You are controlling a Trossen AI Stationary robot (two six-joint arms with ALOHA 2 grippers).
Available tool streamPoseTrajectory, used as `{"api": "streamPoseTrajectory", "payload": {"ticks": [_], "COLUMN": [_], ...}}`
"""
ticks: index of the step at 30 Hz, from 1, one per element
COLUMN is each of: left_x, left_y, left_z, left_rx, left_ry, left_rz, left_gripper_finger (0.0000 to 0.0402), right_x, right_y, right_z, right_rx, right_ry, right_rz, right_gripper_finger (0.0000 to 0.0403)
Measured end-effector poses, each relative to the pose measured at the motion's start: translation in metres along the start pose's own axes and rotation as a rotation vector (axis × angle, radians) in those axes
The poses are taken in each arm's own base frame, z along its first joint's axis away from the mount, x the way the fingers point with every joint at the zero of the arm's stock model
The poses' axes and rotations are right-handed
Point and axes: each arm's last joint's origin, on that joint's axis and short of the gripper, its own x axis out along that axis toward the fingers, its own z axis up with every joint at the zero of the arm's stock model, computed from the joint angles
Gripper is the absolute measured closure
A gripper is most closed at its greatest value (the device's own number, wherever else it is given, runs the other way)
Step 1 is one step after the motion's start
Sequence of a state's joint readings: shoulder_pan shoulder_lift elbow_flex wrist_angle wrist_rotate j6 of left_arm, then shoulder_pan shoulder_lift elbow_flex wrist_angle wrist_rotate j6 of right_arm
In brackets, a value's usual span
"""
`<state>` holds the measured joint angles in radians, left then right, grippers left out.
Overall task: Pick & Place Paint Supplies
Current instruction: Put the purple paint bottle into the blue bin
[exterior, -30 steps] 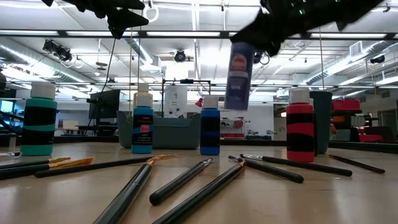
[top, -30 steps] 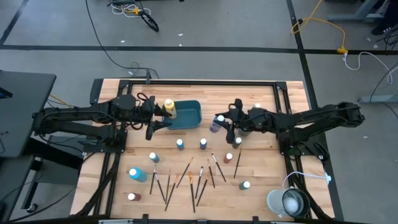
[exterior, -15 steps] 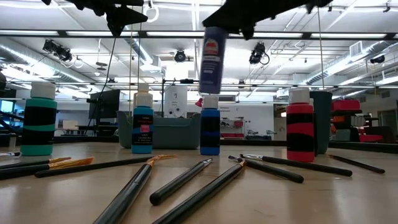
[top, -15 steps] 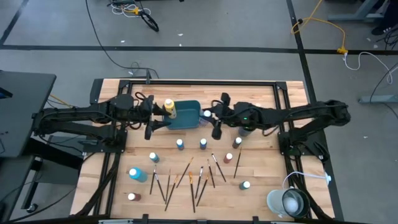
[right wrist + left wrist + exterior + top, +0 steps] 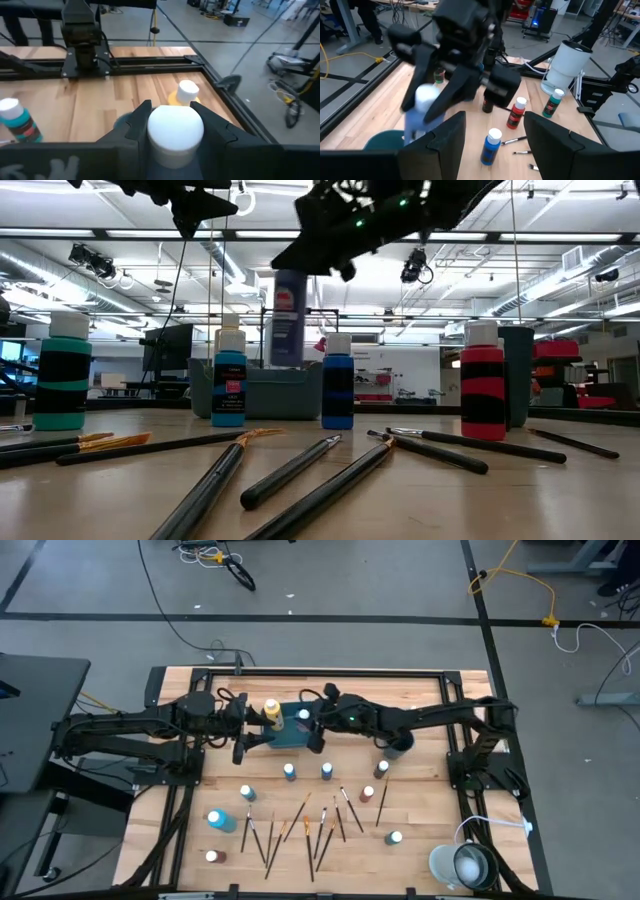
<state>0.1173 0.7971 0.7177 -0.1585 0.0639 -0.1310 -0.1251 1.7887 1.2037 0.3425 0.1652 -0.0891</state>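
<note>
The right gripper reaches far across the bench and hangs over the teal tray. Its jaws are closed on a purple paint bottle with a white cap, and the bottle hangs upright in the air above the tray. The left gripper waits just beside the tray, on its left side, with its jaws wide apart and nothing in them. A yellow paint bottle stands at the tray's left edge, between the two grippers. More white-capped bottles stand on the bench in front of the tray: two blue bottles side by side, a teal and black one near the left, a red and black one to the right, and a brown one near the front edge. A bunch of thin paintbrushes lies spread out flat in the middle of the bench. A dark blue cup stands on the right, under the right arm.
</note>
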Motion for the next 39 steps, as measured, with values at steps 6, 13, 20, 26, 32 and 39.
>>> {"api": "streamPoseTrajectory", "payload": {"ticks": [6, 13, 20, 26, 32, 39], "left_x": [0.0, 0.0, 0.0, 0.0, 0.0, 0.0], "left_y": [0.0, 0.0, 0.0, 0.0, 0.0, 0.0], "left_z": [0.0, 0.0, 0.0, 0.0, 0.0, 0.0], "left_rx": [0.0, 0.0, 0.0, 0.011, 0.012, 0.012], "left_ry": [0.0, 0.0, 0.001, 0.001, 0.001, 0.001], "left_rz": [0.0, 0.0, 0.0, 0.0, 0.0, 0.0], "left_gripper_finger": [0.0192, 0.0192, 0.0192, 0.0192, 0.0192, 0.0192], "right_x": [0.033, 0.059, 0.065, 0.067, 0.067, 0.066], "right_y": [-0.008, -0.015, -0.026, -0.036, -0.039, -0.038], "right_z": [-0.01, -0.029, -0.036, -0.038, -0.042, -0.045], "right_rx": [0.003, 0.019, 0.046, 0.046, 0.05, 0.048], "right_ry": [0.024, 0.06, 0.048, 0.046, 0.083, 0.117], "right_rz": [-0.027, -0.042, -0.035, -0.054, -0.056, -0.053], "right_gripper_finger": [0.0289, 0.0289, 0.0289, 0.0286, 0.028, 0.0279]}}
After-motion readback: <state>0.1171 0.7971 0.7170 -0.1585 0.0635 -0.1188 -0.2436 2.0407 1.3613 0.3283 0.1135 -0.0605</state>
